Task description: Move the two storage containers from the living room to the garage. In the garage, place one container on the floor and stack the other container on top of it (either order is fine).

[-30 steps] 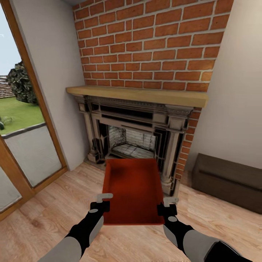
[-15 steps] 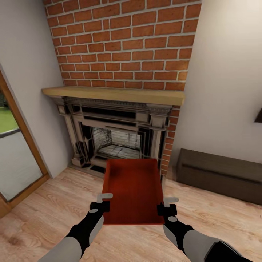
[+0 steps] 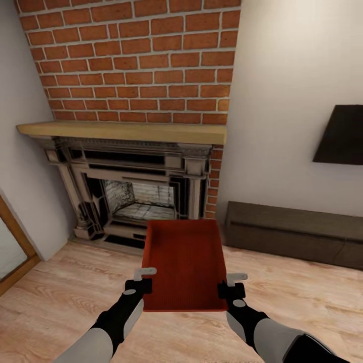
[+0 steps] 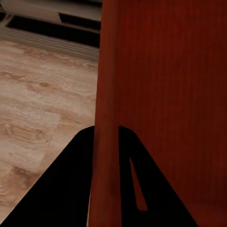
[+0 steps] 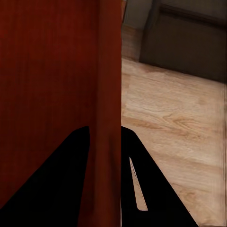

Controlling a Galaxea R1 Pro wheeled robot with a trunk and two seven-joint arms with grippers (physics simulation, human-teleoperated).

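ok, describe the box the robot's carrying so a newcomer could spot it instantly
Find the red brick fireplace on the far wall, then look down toward the two arms. The storage container hangs between the left gripper and right gripper, each clamped on a side wall. It is orange-red, lidless and empty, unlike the dark low cabinet.

even, soft, bright light without glare or hard shadows; wide-angle stretching toward three and nine o'clock; wrist views' fingers [image 4: 71, 189] silhouetted black.
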